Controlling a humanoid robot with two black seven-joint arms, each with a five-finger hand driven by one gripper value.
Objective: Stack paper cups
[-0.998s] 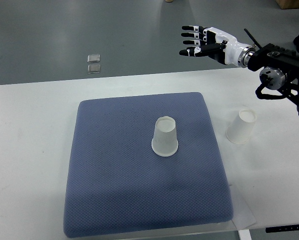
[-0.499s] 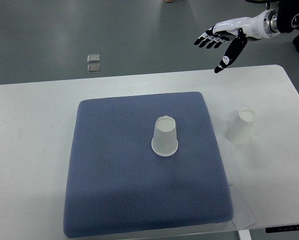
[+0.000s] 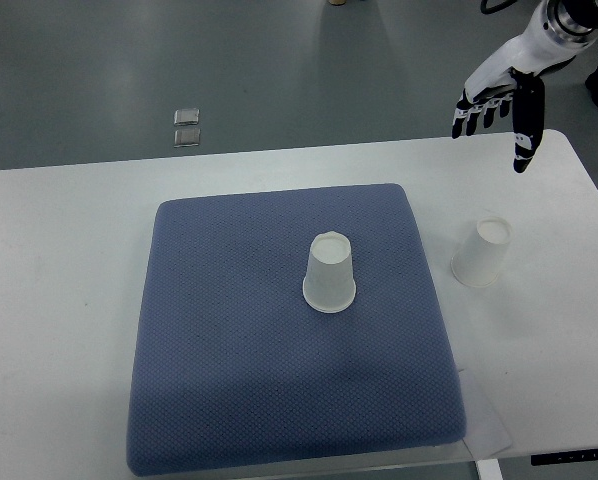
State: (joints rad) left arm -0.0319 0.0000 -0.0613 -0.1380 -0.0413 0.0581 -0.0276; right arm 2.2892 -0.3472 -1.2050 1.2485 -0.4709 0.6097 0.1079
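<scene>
Two paper cups unstacked, both upside down: centre cup (image 3: 330,274) sat mid blue pad (image 3: 229,400), side cup (image 3: 482,253) on table (image 3: 59,300) near right edge. Right hand (image 3: 504,95) above far-right corner, fingers spread, empty. Stacking not started.

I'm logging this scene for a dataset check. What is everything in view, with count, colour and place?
paper cups: 2, white, both upside down; one on the middle of the pad, one on the table right of the pad
pad: 1, blue, centre of the table
table: 1, white, fills the lower picture
small clear squares: 2, on the grey floor beyond the table
right hand: 1, white with black fingertips, fingers spread, empty, above the table's far right corner
left hand: not in view
</scene>
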